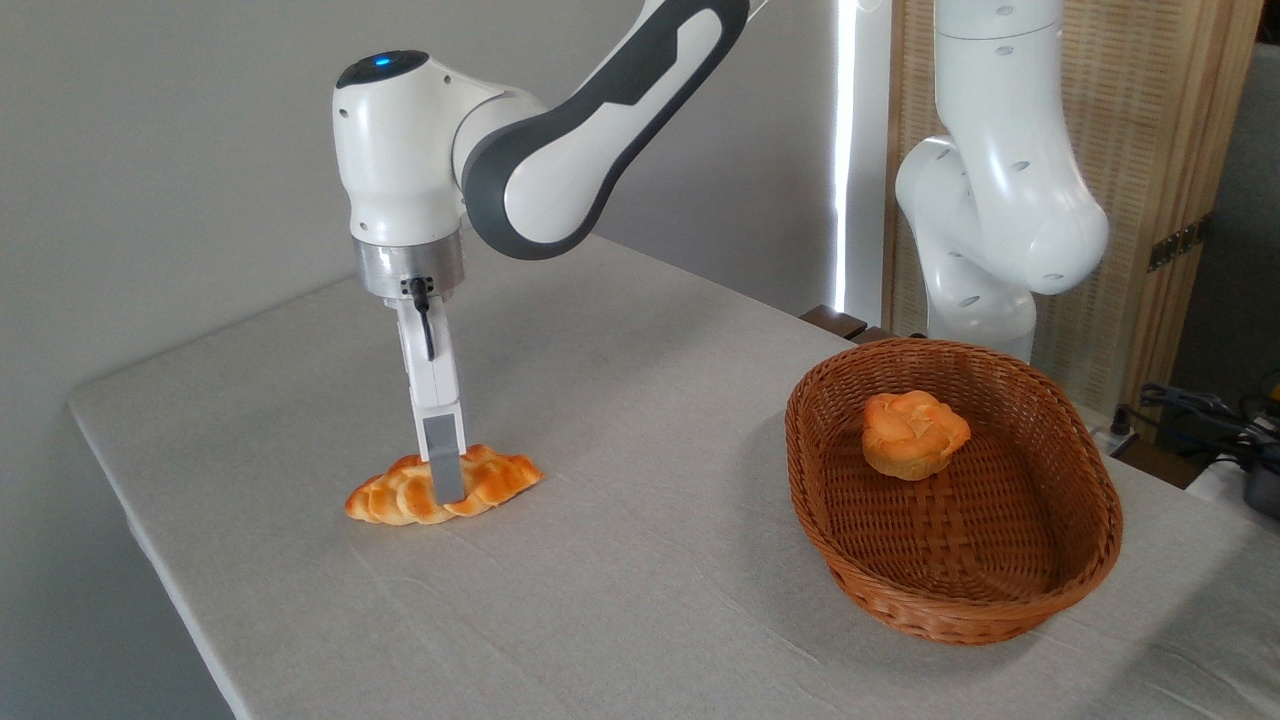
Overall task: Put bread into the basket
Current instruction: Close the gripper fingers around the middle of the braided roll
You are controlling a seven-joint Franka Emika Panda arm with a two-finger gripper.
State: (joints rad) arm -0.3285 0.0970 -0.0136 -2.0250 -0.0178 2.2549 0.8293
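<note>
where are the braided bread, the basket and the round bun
braided bread (395,497), fixed camera, left half of crust
basket (960,610), fixed camera, near outer wall
round bun (912,432), fixed camera, top of bun
</note>
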